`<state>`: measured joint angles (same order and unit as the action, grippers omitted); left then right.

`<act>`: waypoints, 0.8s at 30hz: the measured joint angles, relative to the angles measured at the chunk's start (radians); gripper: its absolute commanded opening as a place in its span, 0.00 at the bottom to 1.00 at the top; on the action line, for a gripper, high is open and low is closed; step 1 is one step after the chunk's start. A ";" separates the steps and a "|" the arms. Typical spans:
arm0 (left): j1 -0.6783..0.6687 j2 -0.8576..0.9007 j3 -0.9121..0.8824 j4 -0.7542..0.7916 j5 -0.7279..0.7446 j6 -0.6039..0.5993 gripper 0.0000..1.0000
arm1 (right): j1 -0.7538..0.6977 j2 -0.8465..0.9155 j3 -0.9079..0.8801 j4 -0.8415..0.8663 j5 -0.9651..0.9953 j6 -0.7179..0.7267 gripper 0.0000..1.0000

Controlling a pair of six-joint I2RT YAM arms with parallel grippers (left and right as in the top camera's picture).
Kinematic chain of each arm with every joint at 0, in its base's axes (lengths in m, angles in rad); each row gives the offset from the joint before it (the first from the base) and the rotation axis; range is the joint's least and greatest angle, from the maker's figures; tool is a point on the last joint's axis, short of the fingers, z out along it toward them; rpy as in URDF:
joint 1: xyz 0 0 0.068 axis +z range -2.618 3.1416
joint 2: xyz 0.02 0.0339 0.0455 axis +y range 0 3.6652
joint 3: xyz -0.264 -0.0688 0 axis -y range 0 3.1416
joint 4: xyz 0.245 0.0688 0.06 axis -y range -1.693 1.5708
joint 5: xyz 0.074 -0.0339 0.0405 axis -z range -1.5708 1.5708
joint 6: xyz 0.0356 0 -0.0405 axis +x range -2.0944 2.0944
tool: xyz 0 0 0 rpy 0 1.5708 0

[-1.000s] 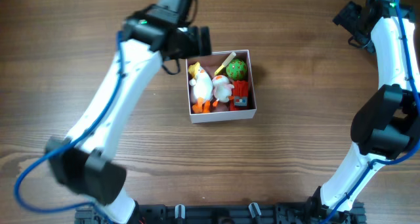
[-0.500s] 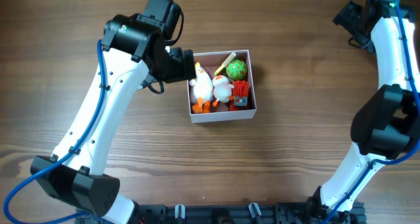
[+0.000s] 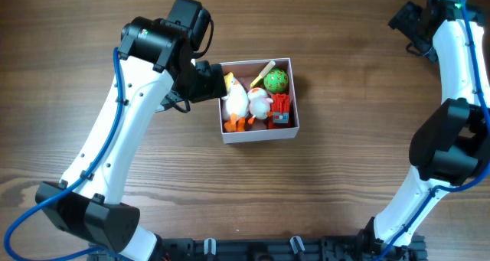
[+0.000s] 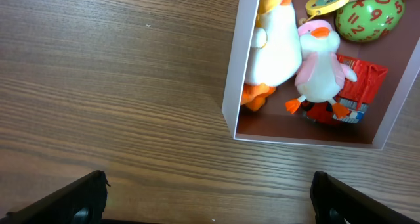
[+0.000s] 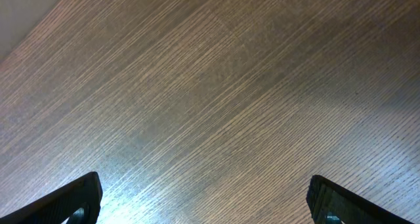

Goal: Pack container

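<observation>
The container (image 3: 260,136) is a shallow white-walled box with a dusty-pink inside, at the table's middle. In it lie a white duck plush (image 3: 235,102), a pink-and-white bird plush (image 3: 259,104), a green numbered ball (image 3: 276,81), a red toy (image 3: 280,109) and a yellow stick (image 3: 262,72). My left gripper (image 3: 208,83) hangs open at the box's left wall, holding nothing. In the left wrist view it (image 4: 209,188) is over bare wood beside the container (image 4: 231,86), with the duck (image 4: 275,43) just inside. My right gripper (image 3: 406,20) is open and empty at the far right, with only wood beneath it (image 5: 205,188).
The wooden table (image 3: 344,192) surrounds the box. My left arm (image 3: 122,138) slants across the left half. The right arm (image 3: 459,85) stands along the right edge. A black rail (image 3: 253,249) runs along the front edge.
My left gripper moved level from behind the box's back-left corner to its left wall, then nearly stopped. The toys and the right arm have not moved.
</observation>
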<state>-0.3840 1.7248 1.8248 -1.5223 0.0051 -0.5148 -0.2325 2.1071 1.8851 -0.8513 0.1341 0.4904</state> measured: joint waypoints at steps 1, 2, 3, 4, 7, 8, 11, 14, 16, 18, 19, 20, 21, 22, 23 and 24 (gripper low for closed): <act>0.000 0.000 0.000 0.000 0.000 0.000 1.00 | 0.000 0.000 0.000 0.000 0.000 0.000 1.00; 0.000 0.000 0.000 0.000 0.000 0.000 1.00 | 0.000 0.000 0.000 0.000 0.000 0.000 1.00; 0.000 0.000 0.000 0.000 0.000 0.000 1.00 | 0.000 0.000 0.000 0.000 0.000 0.000 1.00; 0.000 0.000 0.000 0.000 0.000 0.000 1.00 | 0.000 0.000 0.000 0.000 0.000 0.000 1.00; 0.000 0.000 0.000 -0.008 0.000 0.000 1.00 | 0.000 0.000 0.000 0.000 0.000 0.000 1.00; 0.000 0.000 0.000 -0.011 0.000 0.000 1.00 | 0.000 0.000 0.000 0.000 0.000 0.000 1.00; 0.000 0.000 0.000 -0.027 -0.019 0.000 1.00 | 0.000 0.000 0.000 0.000 0.000 0.000 1.00; 0.000 0.000 0.000 -0.027 -0.049 0.011 1.00 | 0.000 0.000 0.000 0.000 0.000 0.000 1.00; 0.000 0.000 0.000 -0.019 -0.066 0.043 1.00 | 0.000 0.000 0.000 0.000 0.000 0.000 1.00; 0.000 0.000 0.000 0.003 -0.076 0.086 1.00 | 0.000 0.000 0.000 0.000 0.000 0.000 1.00; 0.000 -0.001 0.000 0.015 -0.079 0.104 1.00 | 0.000 0.000 0.000 0.000 0.000 0.000 1.00; 0.000 -0.004 0.000 0.039 -0.087 0.140 1.00 | 0.000 0.000 0.000 0.000 0.000 0.000 1.00; 0.000 -0.010 0.000 0.056 -0.090 0.160 1.00 | 0.000 0.000 0.000 0.000 0.000 0.000 1.00; 0.000 -0.020 -0.001 0.079 -0.096 0.182 1.00 | 0.000 0.000 0.000 0.000 0.000 0.000 1.00; 0.000 -0.036 -0.001 0.098 -0.107 0.201 1.00 | 0.000 0.000 0.000 0.000 0.000 0.000 1.00; 0.000 -0.053 -0.001 0.109 -0.115 0.214 1.00 | 0.000 0.000 0.000 0.000 0.000 0.000 1.00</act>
<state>-0.3840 1.6714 1.8236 -1.4128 -0.1101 -0.3008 -0.2325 2.1071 1.8851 -0.8513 0.1341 0.4904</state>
